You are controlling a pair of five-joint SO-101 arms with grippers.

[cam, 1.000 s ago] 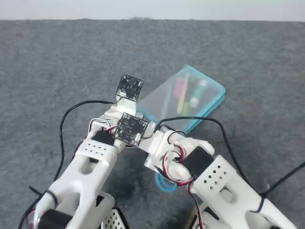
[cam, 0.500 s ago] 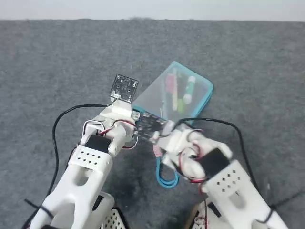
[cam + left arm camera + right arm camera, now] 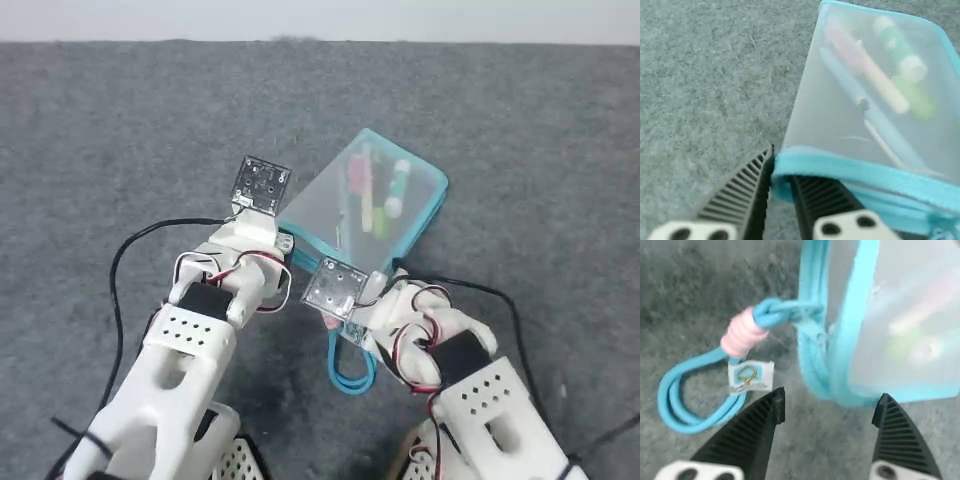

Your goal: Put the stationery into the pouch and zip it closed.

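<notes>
Here is the pouch (image 3: pixel 365 205), lying flat on the grey worktop (image 3: pixel 120 130) out ahead of both arms, translucent with a teal border; the stationery (image 3: pixel 875 80) is inside it, seen through the clear wall: a pink pen, a pale yellow one beside it, a blue one alongside, and a green stick with a white cap, all lying lengthwise and close together; the left hand (image 3: pixel 777 177) sits at the pouch's near corner, its two ribbed jaws drawn almost together with the teal edge pinched between them, so it is gripping the pouch right at that corner; over on the other side the right hand (image 3: pixel 827 407) is spread wide, gripping nothing, its jaws well apart and low over the worktop, with the pouch's other near corner just beyond the gap between them; from that corner, at the zip end, comes a teal cord (image 3: pixel 687 400), knotted through a pink bead (image 3: pixel 742 332) and looping out onto the worktop; a small white tag (image 3: pixel 750 376) lies on the cord just beside one jaw tip of the right hand; the teal zip band (image 3: pixel 865 175) runs along the pouch's near edge between the two hands; whether it is drawn fully shut, I cannot tell.
</notes>
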